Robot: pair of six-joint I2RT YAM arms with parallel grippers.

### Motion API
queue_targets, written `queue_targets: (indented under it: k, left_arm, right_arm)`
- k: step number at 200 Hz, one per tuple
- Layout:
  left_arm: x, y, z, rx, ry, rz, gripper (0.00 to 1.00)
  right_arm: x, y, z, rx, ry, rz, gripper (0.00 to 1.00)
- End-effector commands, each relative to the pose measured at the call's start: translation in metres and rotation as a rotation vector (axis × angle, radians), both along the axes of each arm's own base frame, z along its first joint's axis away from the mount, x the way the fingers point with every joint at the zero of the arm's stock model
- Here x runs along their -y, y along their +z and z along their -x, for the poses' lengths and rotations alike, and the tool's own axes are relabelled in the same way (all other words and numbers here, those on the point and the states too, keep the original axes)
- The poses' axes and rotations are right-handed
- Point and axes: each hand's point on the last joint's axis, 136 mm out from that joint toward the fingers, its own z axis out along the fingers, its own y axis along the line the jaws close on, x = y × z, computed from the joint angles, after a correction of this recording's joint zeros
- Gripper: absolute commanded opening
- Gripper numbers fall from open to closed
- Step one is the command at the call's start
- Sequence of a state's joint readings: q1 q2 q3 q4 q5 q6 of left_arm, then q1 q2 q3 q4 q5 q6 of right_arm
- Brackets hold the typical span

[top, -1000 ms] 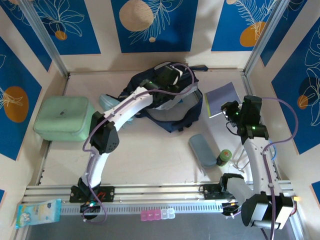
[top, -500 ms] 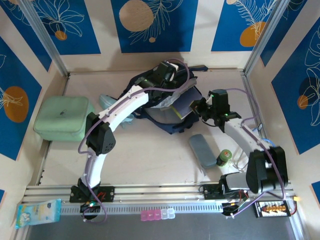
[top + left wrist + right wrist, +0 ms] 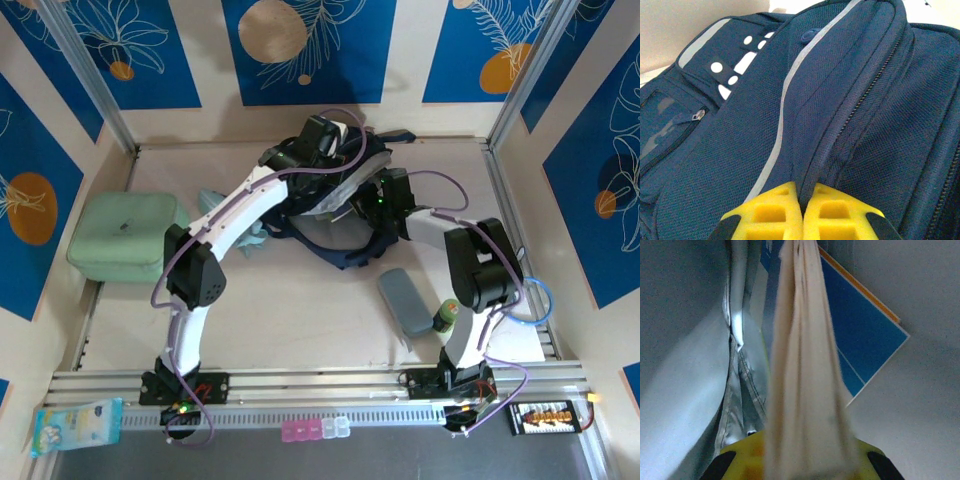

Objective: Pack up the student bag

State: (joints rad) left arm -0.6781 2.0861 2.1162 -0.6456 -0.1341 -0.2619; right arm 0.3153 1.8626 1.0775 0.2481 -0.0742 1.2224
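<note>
Pinching a fold of the student bag (image 3: 875,100) at the back of the tabletop (image 3: 300,300), the left end effector (image 3: 802,195) is pressed together, while the right end effector (image 3: 800,455) clamps pale pages (image 3: 805,365) at the bag's opening.

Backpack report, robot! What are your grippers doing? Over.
Left gripper shut on backpack fold. Right gripper shut on notebook, at the opening. Grey pouch lies apart.

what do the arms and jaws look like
The left arm and right arm have white links and black joints, each with a looping purple cable. Their jaws are yellow with recessed pockets and black outer corners.
</note>
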Motion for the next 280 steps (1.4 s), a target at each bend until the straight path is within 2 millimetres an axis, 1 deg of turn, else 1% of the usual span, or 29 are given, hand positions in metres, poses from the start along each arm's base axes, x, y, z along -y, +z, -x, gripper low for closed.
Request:
queue_targets:
  k: [1,23,31,50,64,70,79,87,97,109,112,113,115,116,117,121,147,160,174,193,199,206,218,228,237,248,257,269,280]
  left_arm:
    - [-0.005,0.065,-0.002,0.092,0.027,0.167,0.0]
    - [-0.005,0.064,-0.004,0.079,0.03,0.189,0.0]
    - [-0.005,0.064,-0.004,0.077,0.031,0.196,0.0]
    - [-0.006,0.065,-0.006,0.075,0.037,0.21,0.0]
    - [-0.007,0.064,-0.008,0.07,0.044,0.217,0.0]
    - [-0.007,0.064,-0.008,0.068,0.045,0.221,0.0]
    - [-0.009,0.063,-0.009,0.063,0.049,0.22,0.0]
    - [-0.01,0.061,-0.01,0.057,0.051,0.219,0.0]
    - [-0.013,0.059,-0.011,0.05,0.056,0.219,0.0]
    - [-0.014,0.057,-0.012,0.04,0.056,0.224,0.0]
    - [-0.013,0.057,-0.012,0.039,0.053,0.226,0.0]
    - [-0.013,0.057,-0.012,0.039,0.052,0.228,0.0]
    - [-0.013,0.057,-0.012,0.037,0.052,0.229,0.0]
    - [-0.013,0.057,-0.012,0.037,0.051,0.231,0.0]
    - [-0.013,0.057,-0.013,0.037,0.051,0.232,0.0]
    - [-0.012,0.056,-0.012,0.033,0.047,0.232,0.0]
    - [-0.003,0.053,-0.011,0.027,-0.009,0.246,0.0]
    - [0.002,0.044,-0.012,0.008,-0.032,0.237,0.0]
    - [0.009,0.032,-0.01,-0.024,-0.067,0.238,0.0]
    - [0.025,0.01,-0.007,-0.09,-0.135,0.256,0.0]
    - [0.03,0.004,-0.005,-0.11,-0.15,0.262,0.02]
    - [0.033,-0.005,-0.005,-0.136,-0.16,0.261,0.04]
    - [0.038,-0.019,-0.003,-0.172,-0.174,0.261,0.11]
    - [0.041,-0.03,-0.001,-0.201,-0.186,0.258,0.21]
    - [0.041,-0.038,0.001,-0.225,-0.191,0.249,0.36]
    - [0.038,-0.046,0.003,-0.247,-0.188,0.232,0.5]
    - [0.035,-0.051,0.005,-0.26,-0.185,0.219,0.59]
    - [0.023,-0.056,0.005,-0.269,-0.156,0.201,0.66]
    - [0.01,-0.061,0.003,-0.282,-0.117,0.199,0.68]
  right_arm:
    - [-0.012,0.013,-0.021,0.054,-0.023,-0.06,0.1]
    - [-0.023,0.006,-0.031,0.017,0.008,-0.107,0.15]
    - [-0.029,0.007,-0.036,0.02,0.024,-0.132,0.18]
    - [-0.042,0.004,-0.048,-0.004,0.045,-0.164,0.18]
    - [-0.045,0.007,-0.051,-0.001,0.049,-0.182,0.19]
    - [-0.045,0.009,-0.05,0.005,0.052,-0.181,0.22]
    - [-0.044,0.014,-0.047,0.008,0.054,-0.172,0.31]
    - [-0.039,0.017,-0.043,0.0,0.047,-0.16,0.4]
    - [-0.034,0.025,-0.036,-0.001,0.046,-0.166,0.46]
    - [-0.024,0.033,-0.026,0.006,0.039,-0.183,0.57]
    - [-0.021,0.033,-0.024,0.002,0.033,-0.184,0.58]
    - [-0.02,0.037,-0.023,0.006,0.035,-0.187,0.59]
    - [-0.019,0.038,-0.021,0.003,0.035,-0.188,0.6]
    - [-0.018,0.036,-0.02,-0.004,0.033,-0.187,0.6]
    - [-0.018,0.039,-0.018,-0.001,0.034,-0.189,0.6]
    - [-0.013,0.037,-0.014,-0.015,0.031,-0.187,0.61]
    - [0.02,0.04,0.018,-0.063,-0.013,-0.174,0.63]
    - [0.04,0.034,0.037,-0.094,-0.053,-0.122,0.63]
    - [0.066,0.03,0.057,-0.122,-0.116,-0.038,0.63]
    - [0.101,0.027,0.082,-0.152,-0.204,0.085,0.63]
    - [0.112,0.028,0.09,-0.16,-0.231,0.127,0.63]
    - [0.12,0.033,0.096,-0.147,-0.237,0.162,0.64]
    - [0.126,0.045,0.101,-0.103,-0.211,0.208,0.65]
    - [0.131,0.053,0.106,-0.088,-0.213,0.251,0.66]
    - [0.132,0.059,0.108,-0.065,-0.205,0.274,0.68]
    - [0.134,0.062,0.11,-0.057,-0.201,0.284,0.69]
    - [0.133,0.062,0.111,-0.055,-0.192,0.286,0.71]
    - [0.13,0.06,0.111,-0.058,-0.171,0.281,0.72]
    - [0.122,0.058,0.109,-0.048,-0.129,0.267,0.74]
